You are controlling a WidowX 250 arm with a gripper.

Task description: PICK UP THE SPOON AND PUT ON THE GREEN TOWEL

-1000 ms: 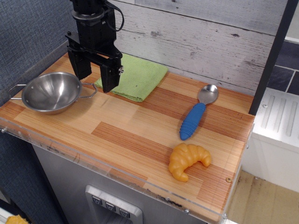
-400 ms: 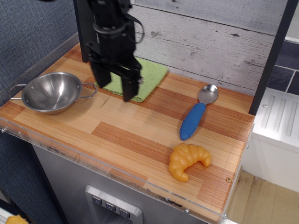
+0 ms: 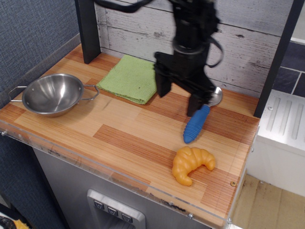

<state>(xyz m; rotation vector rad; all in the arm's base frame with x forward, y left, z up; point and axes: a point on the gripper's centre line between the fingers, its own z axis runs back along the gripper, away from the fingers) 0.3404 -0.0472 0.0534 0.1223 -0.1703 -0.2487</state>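
The spoon (image 3: 195,125) lies on the wooden counter at the right, its ribbed blue handle pointing toward the front and its silver bowl at the back, partly hidden behind my gripper. The green towel (image 3: 129,78) lies flat at the back, left of centre. My black gripper (image 3: 177,98) hangs open and empty above the counter, between the towel and the spoon, with its right finger (image 3: 194,103) just over the top of the spoon's handle.
A steel two-handled bowl (image 3: 51,94) sits at the left. An orange toy croissant (image 3: 191,163) lies near the front right, just below the spoon. A dark post (image 3: 88,29) stands at the back left. A plank wall runs behind the counter.
My gripper has swung from over the bowl and towel's left edge rightward across the counter to the spoon. The towel is now mostly uncovered. No object has moved.
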